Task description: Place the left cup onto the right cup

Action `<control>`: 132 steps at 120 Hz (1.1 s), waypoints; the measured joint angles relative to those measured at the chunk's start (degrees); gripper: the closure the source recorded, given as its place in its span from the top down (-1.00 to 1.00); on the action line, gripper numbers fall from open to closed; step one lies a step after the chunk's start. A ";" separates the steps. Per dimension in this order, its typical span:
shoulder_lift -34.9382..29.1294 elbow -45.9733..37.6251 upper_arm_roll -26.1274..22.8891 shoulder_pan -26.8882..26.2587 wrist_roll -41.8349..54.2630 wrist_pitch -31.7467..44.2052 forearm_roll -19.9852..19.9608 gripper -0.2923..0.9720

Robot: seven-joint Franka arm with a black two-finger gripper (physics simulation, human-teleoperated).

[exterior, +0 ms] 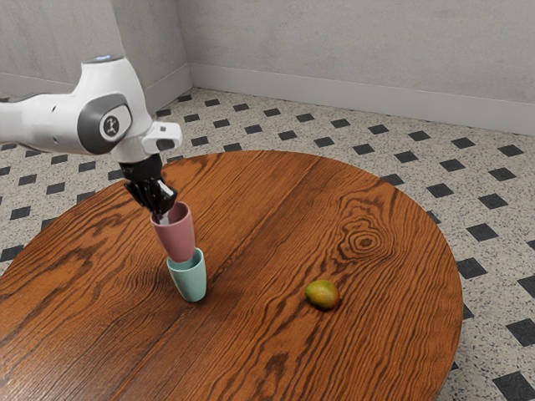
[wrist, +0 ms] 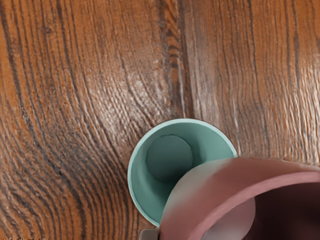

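The tool point(exterior: 165, 212) pinches the pink cup point(exterior: 175, 236) by its rim, tilted, its base right at the mouth of the teal cup point(exterior: 191, 281) on the table point(exterior: 351, 200): placing step, I'd say, needing centring, lowering, then letting go.

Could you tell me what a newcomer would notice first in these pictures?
The black pincer holds a tilted pink cup by its rim, base right at the mouth of the upright teal cup, toward the exterior view's left of the round wooden table. A lone yellow-green fruit lies apart, toward that view's right.
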 joint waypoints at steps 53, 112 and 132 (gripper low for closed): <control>3.66 0.16 0.58 1.15 -0.25 3.11 0.91 -0.70; 5.65 0.23 0.64 1.42 -0.41 5.75 0.72 -0.49; 5.72 0.16 0.64 1.43 -0.31 5.98 0.07 0.05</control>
